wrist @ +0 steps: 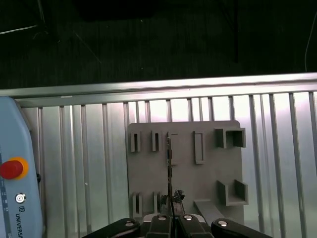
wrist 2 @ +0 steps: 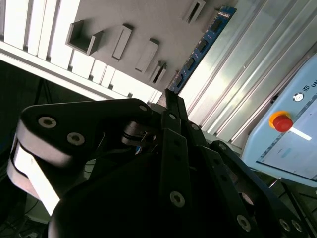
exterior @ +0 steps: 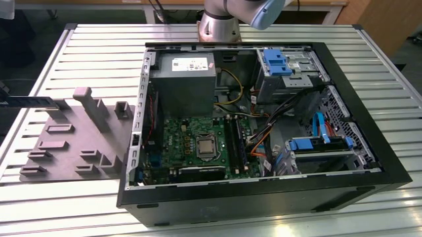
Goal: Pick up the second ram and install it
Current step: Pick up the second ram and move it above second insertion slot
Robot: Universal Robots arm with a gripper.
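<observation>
The second ram is a thin dark stick held on edge in my gripper, over the far left of the grey fixture plate. In the first wrist view the ram shows edge-on across the plate. My gripper hangs above it with its tips on the stick's near end. In the second wrist view the ram looks blue with small chips, beyond the gripper. The fingers are closed with the ram between them. The green motherboard lies in the open computer case.
Grey posts and slot blocks stand on the fixture plate. A pendant with a red button lies on the slatted table beside the plate. Cables, a power supply and blue drive bays crowd the case. The arm's base stands behind it.
</observation>
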